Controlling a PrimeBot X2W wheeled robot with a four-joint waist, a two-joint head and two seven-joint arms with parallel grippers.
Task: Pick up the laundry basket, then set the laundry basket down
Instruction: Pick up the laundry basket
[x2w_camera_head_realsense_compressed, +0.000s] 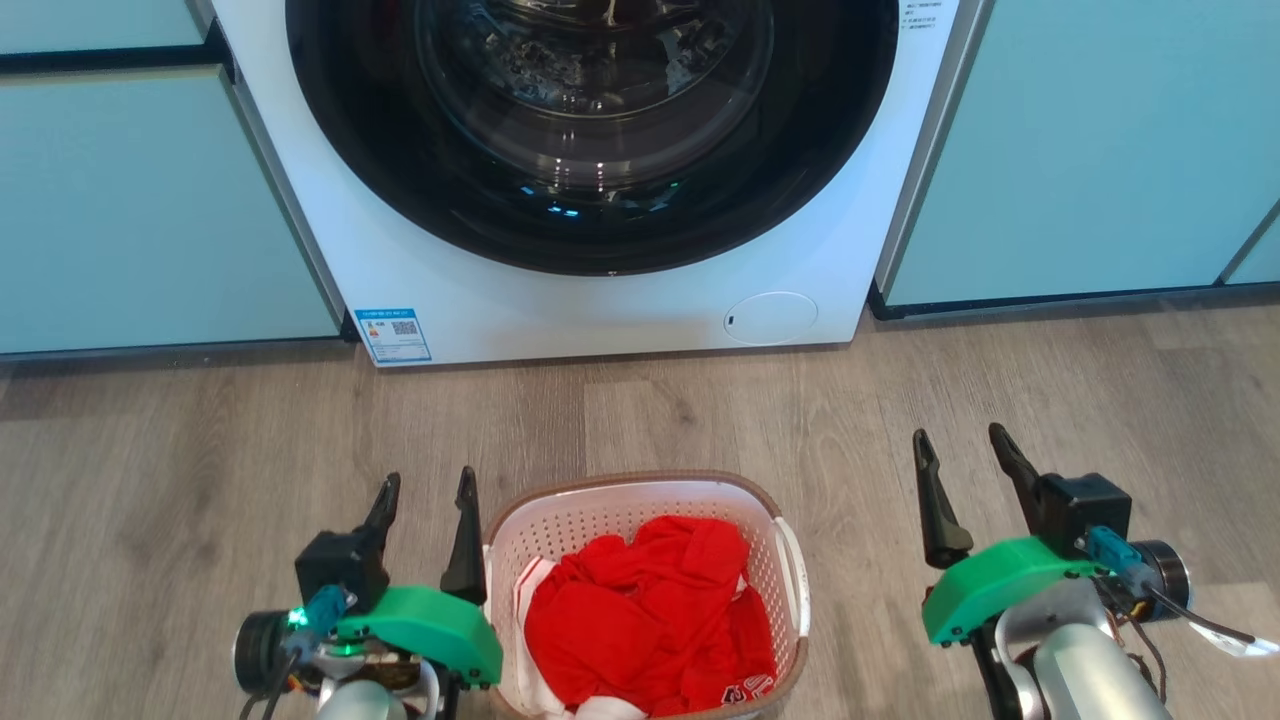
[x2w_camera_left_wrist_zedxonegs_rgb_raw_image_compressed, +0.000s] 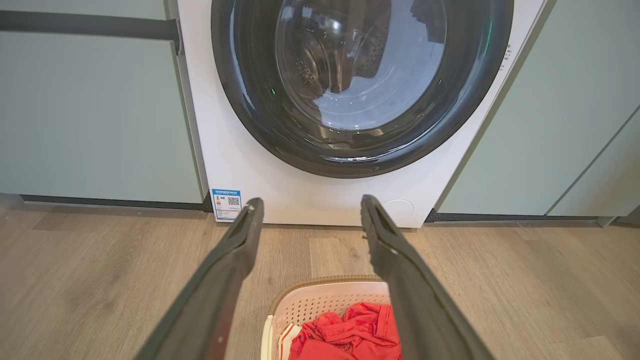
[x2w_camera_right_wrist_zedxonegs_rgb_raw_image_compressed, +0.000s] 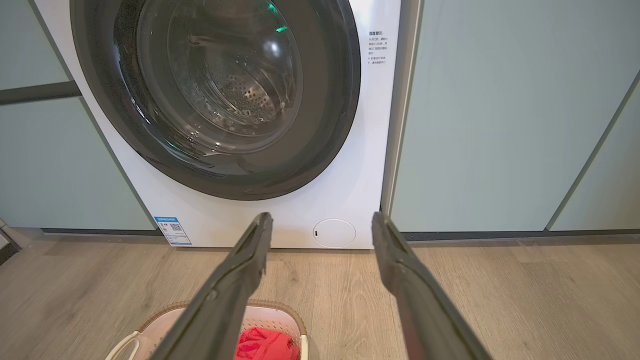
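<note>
Wood floor (x2w_camera_head_realsense_compressed: 700, 420) by washing machine (x2w_camera_head_realsense_compressed: 600, 310): laundry basket (x2w_camera_head_realsense_compressed: 640, 480) just beside left jaws, apart from right jaws, both wide, empty. Yet to lift, set down.

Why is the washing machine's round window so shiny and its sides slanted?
Head view: blue-green glints low on the washing machine door. Left wrist view: pale reflection in the glass; wide lens slants the machine's edges. Right wrist view: green glints near the door's top.
</note>
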